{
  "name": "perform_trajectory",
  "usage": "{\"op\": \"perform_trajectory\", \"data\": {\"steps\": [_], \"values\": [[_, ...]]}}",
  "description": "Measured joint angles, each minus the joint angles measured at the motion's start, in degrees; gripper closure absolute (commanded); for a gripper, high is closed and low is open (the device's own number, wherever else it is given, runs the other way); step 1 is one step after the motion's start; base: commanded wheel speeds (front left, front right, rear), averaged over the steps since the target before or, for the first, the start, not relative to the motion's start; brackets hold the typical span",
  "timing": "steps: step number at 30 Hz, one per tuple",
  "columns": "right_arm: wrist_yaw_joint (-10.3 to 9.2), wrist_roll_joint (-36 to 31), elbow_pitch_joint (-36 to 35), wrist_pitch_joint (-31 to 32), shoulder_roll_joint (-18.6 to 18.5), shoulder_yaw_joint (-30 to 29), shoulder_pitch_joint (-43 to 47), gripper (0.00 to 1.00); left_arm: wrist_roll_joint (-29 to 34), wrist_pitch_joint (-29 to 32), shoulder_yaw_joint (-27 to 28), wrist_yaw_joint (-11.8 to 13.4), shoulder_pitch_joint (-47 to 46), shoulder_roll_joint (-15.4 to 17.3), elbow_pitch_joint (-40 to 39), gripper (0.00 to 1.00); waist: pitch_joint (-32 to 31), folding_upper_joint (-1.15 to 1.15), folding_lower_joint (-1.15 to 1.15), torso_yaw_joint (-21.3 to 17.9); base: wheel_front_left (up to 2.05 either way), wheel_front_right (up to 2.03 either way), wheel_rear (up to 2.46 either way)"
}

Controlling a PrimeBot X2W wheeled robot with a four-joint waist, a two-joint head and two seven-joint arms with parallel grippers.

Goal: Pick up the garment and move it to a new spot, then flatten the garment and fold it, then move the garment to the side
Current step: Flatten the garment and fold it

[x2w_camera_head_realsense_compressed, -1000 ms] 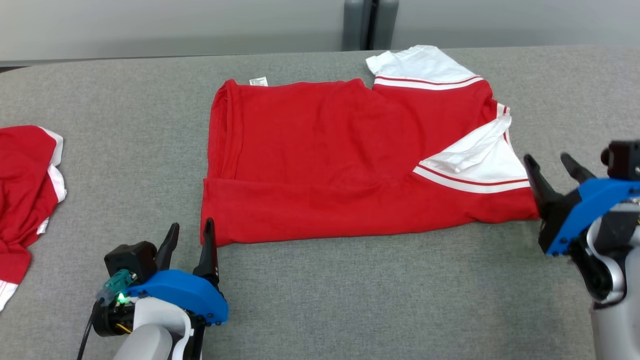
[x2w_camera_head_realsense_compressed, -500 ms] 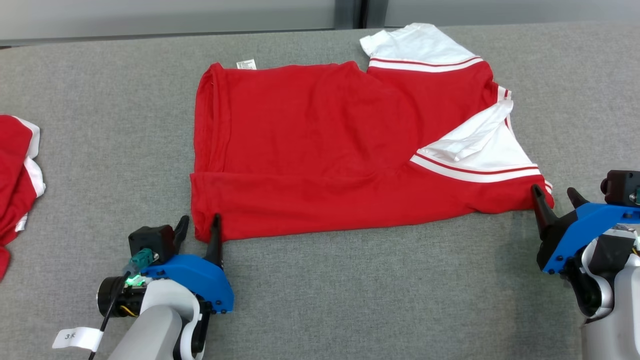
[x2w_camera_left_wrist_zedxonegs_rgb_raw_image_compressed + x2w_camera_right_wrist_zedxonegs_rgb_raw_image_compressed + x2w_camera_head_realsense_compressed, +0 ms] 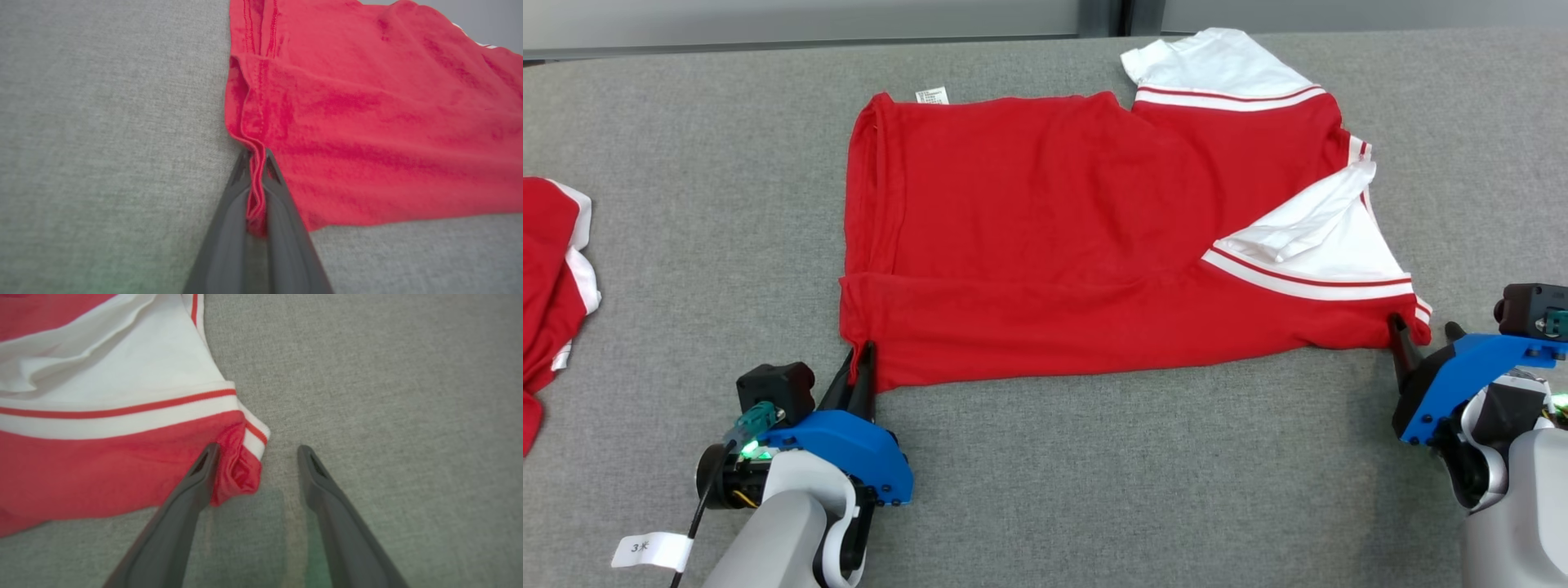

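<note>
- left claw pressed together, pinching the red t-shirt hem corner between its fingertips.
- right claw spread, another shirt corner between its fingers, touching one.

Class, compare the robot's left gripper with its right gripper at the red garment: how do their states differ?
The left gripper is shut, while the right gripper stands open. The left gripper pinches the near left corner of the garment, cloth bunched between its fingers; the right gripper only straddles the near right corner, one finger against the cloth, the other apart from it. Both reach low over the grey table at the garment's near edge.
</note>
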Motion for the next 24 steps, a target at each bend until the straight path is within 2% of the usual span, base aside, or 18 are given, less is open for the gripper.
{"op": "perform_trajectory", "data": {"steps": [1,2,6,11,18,24], "values": [[0.00,0.1,0.8,-0.1,-0.1,0.1,-0.3,0.63,0.0,-0.1,0.0,-0.1,0.0,0.0,0.2,1.00,-0.1,0.00,0.00,0.1,0.00,0.00,0.00],[-0.02,0.1,1.4,-0.1,-0.1,0.5,-0.5,1.00,0.0,-0.2,-0.1,-0.2,0.0,0.0,0.4,1.00,-0.2,0.00,0.00,0.2,0.00,0.00,0.00],[0.00,1.8,1.9,-1.5,0.2,0.9,-0.3,1.00,-0.4,-0.7,-0.2,-0.1,0.5,-0.1,0.7,1.00,-1.3,0.00,0.01,0.3,0.00,0.00,0.00],[0.01,6.6,-3.4,-3.7,0.3,0.4,4.2,1.00,-1.7,-1.2,0.4,0.3,4.2,0.2,-0.8,1.00,-4.0,0.00,0.01,0.2,0.00,0.00,0.00],[0.03,11.7,-13.1,-0.8,0.3,0.5,15.5,1.00,-2.9,1.7,0.5,3.2,12.4,2.5,-8.7,1.00,-7.6,0.00,0.01,-1.0,0.00,0.00,0.00],[0.03,16.2,-18.5,3.2,0.4,1.3,24.4,1.00,-4.2,7.2,0.5,6.3,19.2,5.1,-16.6,1.00,-8.9,0.00,0.01,-2.2,0.00,0.00,0.00]]}}
